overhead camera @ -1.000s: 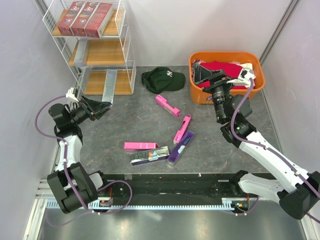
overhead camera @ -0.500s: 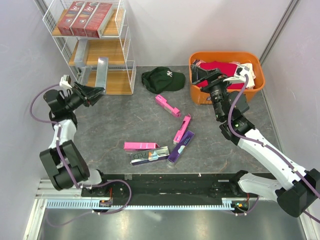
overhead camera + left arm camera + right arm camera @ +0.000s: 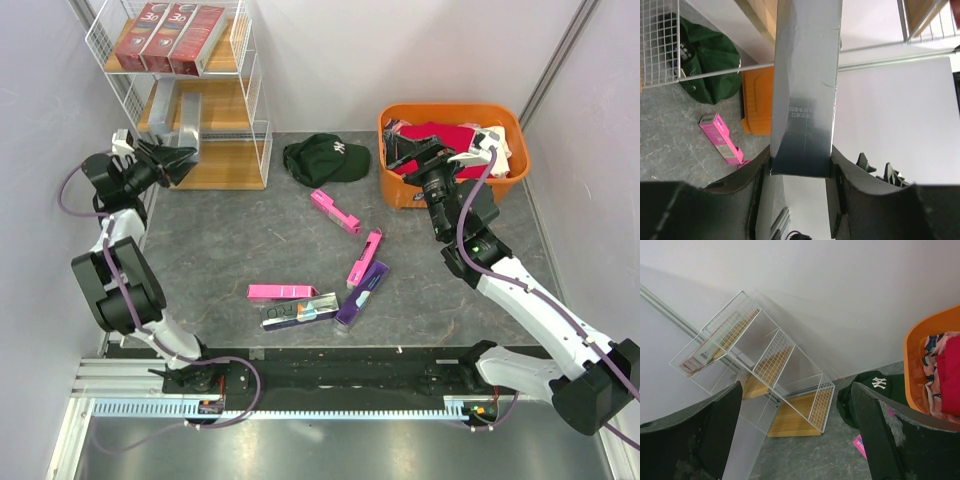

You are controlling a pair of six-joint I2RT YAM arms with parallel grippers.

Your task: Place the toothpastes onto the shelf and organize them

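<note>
Already held in the air in front of the shelf a second ago, the silver-grey toothpaste box (image 3: 186, 112) now reaches the front of the middle board of the shelf (image 3: 225, 100), with the left gripper (image 3: 172, 160) clamped on its near end. The wrist view shows it as a long, narrow carton (image 3: 805, 90) with a dull metallic sheen, darker towards the gripped end, with a small block of pale print and a faint crease across its face. Whether its far end rests on the board cannot be told. Three dark red boxes (image 3: 168, 35) lie side by side on the top board. The right gripper (image 3: 430, 150) hangs over the orange tub (image 3: 455, 112), fingers spread wide on nothing.
</note>
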